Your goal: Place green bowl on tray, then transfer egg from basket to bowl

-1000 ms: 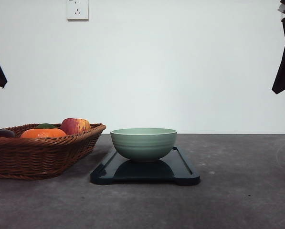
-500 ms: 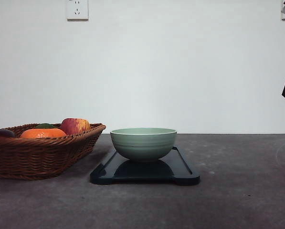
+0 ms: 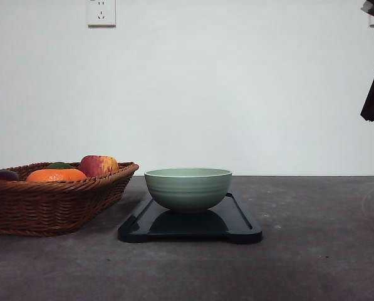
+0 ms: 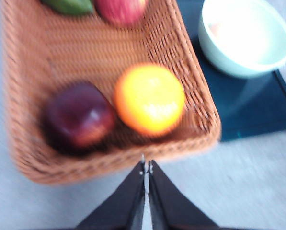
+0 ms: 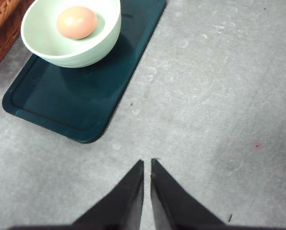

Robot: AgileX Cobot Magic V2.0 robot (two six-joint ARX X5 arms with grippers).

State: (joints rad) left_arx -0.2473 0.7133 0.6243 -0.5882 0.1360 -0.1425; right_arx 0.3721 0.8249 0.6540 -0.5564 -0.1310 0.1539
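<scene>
So the green bowl (image 3: 188,188) is sitting on the tray (image 3: 237,227), smooth pale ceramic with faint ridges running round the outside. The tray is a flat, glossy dark rectangle with rounded corners and a low rim, lying on a rough grey table (image 3: 318,251). In the right wrist view the egg (image 5: 76,22) is resting inside the bowl, small, oval, matte reddish-tan.

The basket (image 3: 49,200) is sitting just beside the tray, shallow brown wicker with a braided rim. In the left wrist view it's holding an orange (image 4: 149,99), a dark purplish round fruit (image 4: 79,116), a red apple (image 4: 121,8) and something green (image 4: 68,5), all a bit blurry.

The right gripper (image 5: 147,163) is hanging over bare table, its pointed black fingers pressed nearly together with nothing between them; the bowl and egg are sitting well apart from the tips. The left gripper (image 4: 146,166) is looking the same, thin fingers closed to a sliver and empty, hovering just outside the basket's rim near the orange, with the bowl well off from the fingertips.
</scene>
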